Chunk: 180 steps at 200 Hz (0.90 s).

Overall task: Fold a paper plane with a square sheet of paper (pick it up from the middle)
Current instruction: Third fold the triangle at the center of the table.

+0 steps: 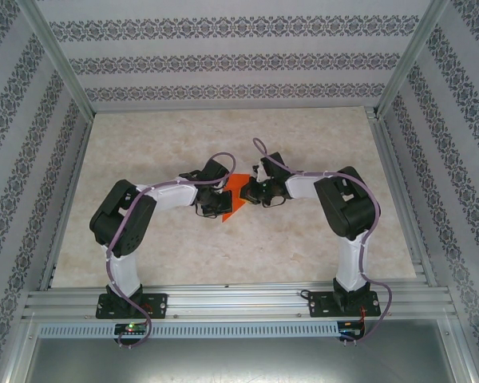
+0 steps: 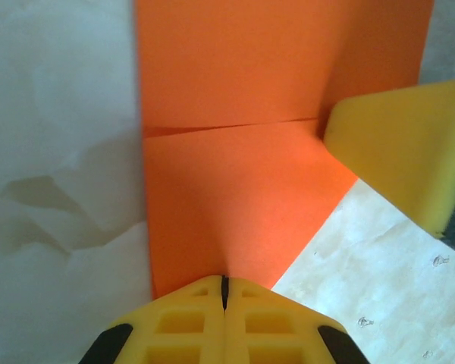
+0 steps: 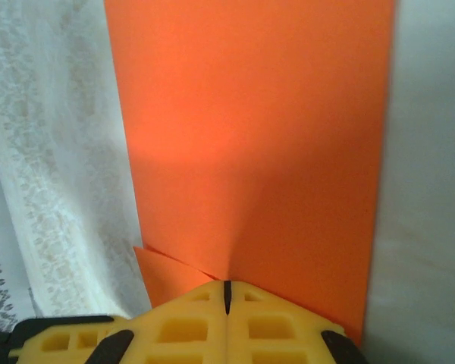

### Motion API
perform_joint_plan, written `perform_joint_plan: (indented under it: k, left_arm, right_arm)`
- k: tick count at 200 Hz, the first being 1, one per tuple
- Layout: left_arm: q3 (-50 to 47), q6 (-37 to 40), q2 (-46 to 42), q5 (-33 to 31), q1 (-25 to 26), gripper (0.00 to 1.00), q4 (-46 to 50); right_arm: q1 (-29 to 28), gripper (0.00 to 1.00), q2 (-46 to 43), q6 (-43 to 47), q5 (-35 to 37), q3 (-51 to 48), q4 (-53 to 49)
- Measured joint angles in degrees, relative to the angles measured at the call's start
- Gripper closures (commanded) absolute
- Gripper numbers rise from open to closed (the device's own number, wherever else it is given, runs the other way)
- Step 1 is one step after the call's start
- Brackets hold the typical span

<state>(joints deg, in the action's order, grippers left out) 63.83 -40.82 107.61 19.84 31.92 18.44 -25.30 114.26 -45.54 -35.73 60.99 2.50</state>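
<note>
L arm & R arm rise from bases at the near edge, elbows bent outward, forearms angled inward so the wrists almost meet at centre. L end effector: fingers pressed tight together, pressing down on the paper. R end effector: same, on top of the paper. The two sit just beside each other, roughly tip to tip.
</note>
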Motion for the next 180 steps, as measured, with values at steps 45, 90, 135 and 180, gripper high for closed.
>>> perform_joint_plan:
  k: [45, 90, 135, 180]
  left_arm:
    - [0.07, 0.00, -0.11, 0.02, 0.26, 1.00, -0.04]
    - [1.11, 0.00, -0.26, -0.50, 0.28, 0.90, 0.57]
    - [3.10, 0.04, -0.28, -4.81, 0.26, 0.93, 0.52]
    - [3.72, 0.04, -0.17, -8.35, 0.26, 0.97, 0.63]
  right_arm:
    - [4.11, 0.75, -5.14, -2.51, -1.84, -4.02, -0.31]
    - [4.79, 0.72, -8.41, -2.56, -1.64, -4.07, -0.72]
    - [4.37, 0.69, -8.46, -2.56, 0.57, -4.17, -3.72]
    - [2.54, 0.69, -8.44, -3.17, 2.27, -4.17, -5.31]
